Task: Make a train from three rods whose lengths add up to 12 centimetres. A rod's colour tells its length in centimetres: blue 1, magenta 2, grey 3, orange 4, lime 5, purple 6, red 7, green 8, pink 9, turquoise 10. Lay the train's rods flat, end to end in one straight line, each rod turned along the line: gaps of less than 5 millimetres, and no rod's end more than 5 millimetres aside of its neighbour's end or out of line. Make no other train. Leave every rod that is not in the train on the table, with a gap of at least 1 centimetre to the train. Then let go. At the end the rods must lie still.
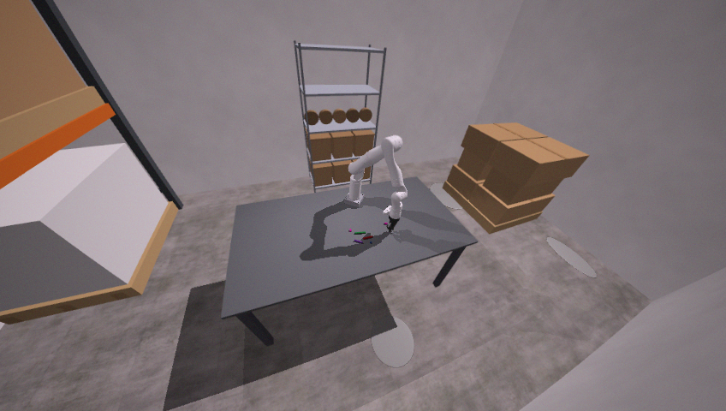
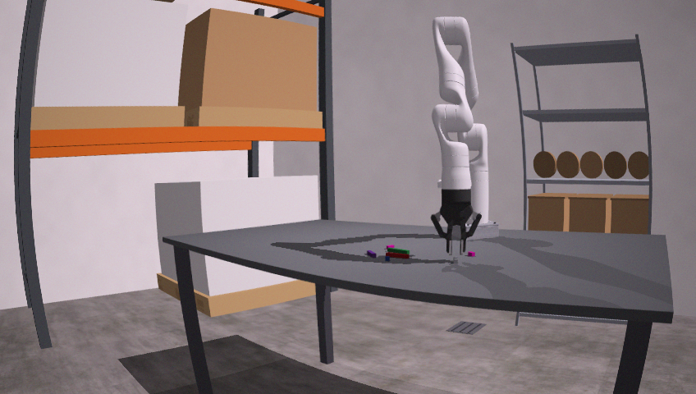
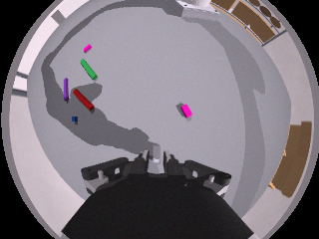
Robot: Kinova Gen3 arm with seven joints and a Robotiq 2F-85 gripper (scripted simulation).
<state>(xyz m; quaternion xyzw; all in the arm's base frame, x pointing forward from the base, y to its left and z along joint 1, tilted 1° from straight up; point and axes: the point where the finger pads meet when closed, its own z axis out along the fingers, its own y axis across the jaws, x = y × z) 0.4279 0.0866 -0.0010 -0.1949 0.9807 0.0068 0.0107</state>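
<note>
On the worktop (image 2: pixel 561 273), a purple rod (image 2: pixel 371 253), a red rod (image 2: pixel 396 255) and a green rod (image 2: pixel 397 250) are lying bunched at the left. To their right the pincer (image 2: pixel 455 251) is hanging narrow and gripping nothing, right above a small grey rod (image 2: pixel 454 262). It seems to be picking that rod; next it is needing to drop and close.

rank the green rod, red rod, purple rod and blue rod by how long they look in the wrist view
1. green rod and red rod: alike, not ranked
2. purple rod
3. blue rod, clearly the smallest
</note>
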